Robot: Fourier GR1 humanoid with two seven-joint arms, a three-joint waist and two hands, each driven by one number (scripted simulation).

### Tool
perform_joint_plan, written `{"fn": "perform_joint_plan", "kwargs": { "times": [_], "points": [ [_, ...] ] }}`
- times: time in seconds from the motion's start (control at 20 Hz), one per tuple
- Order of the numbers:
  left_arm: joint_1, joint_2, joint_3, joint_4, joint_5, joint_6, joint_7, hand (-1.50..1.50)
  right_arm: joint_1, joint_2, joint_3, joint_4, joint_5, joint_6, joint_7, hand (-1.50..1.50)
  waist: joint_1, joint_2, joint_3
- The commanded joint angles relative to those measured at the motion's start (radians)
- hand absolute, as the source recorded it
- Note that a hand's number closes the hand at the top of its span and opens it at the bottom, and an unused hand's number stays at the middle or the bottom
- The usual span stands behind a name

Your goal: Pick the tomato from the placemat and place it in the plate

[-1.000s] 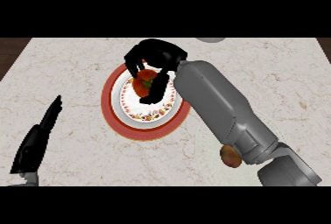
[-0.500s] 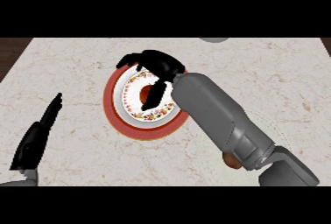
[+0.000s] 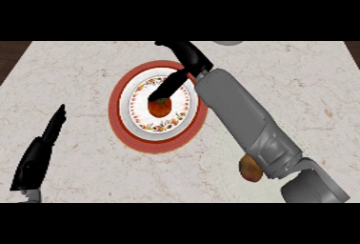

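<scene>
Fingers [image 3: 169, 86] of the right hand [image 3: 188, 56] stretched out straight and together, slanting down over the plate, tips just above or touching the tomato, curled round nothing.

Largest first: marble counter [image 3: 84, 62], pale and veined. On it, red round placemat [image 3: 118, 125], showing as a ring around the plate. Across its right side, grey right forearm [image 3: 239, 112], rising from the lower right corner. On the placemat, white plate [image 3: 132, 97] with a flowered rim. At the lower left edge, left hand [image 3: 38, 152], straight-fingered, resting, holding nothing. Near the right forearm's lower end, brown rounded object [image 3: 249, 169], partly hidden, identity unclear. At the top edge, part of a grey round object [image 3: 226, 42], cut off. Smallest, tomato [image 3: 159, 107], red with a green stem, lying in the middle of the plate.

As for progress: tomato sitting in the plate and free of any clamp, so pick and place look done. Probably left only to lift the right hand clear without nudging the tomato.
</scene>
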Motion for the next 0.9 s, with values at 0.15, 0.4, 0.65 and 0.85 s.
{"fn": "perform_joint_plan", "kwargs": {
  "times": [0.15, 0.4, 0.65, 0.85],
  "points": [
    [0.021, -0.008, -0.001, 0.002, -0.005, 0.005, -0.027, 0.00, -0.056, -0.090, -0.204, 0.121, -0.151, 0.125, -0.060, -1.50, -0.002, 0.007, 0.000],
    [-0.002, -0.037, -0.029, 0.001, -0.029, 0.024, -0.003, 0.00, 0.004, -0.220, -0.242, 0.190, -0.165, 0.293, -0.228, -1.50, 0.003, 0.017, 0.001],
    [-0.011, 0.009, 0.010, 0.017, 0.008, -0.021, -0.030, 0.00, 0.010, -0.270, -0.222, 0.238, -0.111, 0.327, -0.363, -1.50, 0.025, 0.024, 0.002],
    [-0.014, -0.003, -0.008, -0.018, 0.004, -0.022, -0.002, 0.00, 0.009, -0.348, -0.214, 0.279, -0.088, 0.399, -0.390, -1.50, 0.037, 0.027, 0.003]
  ]
}}
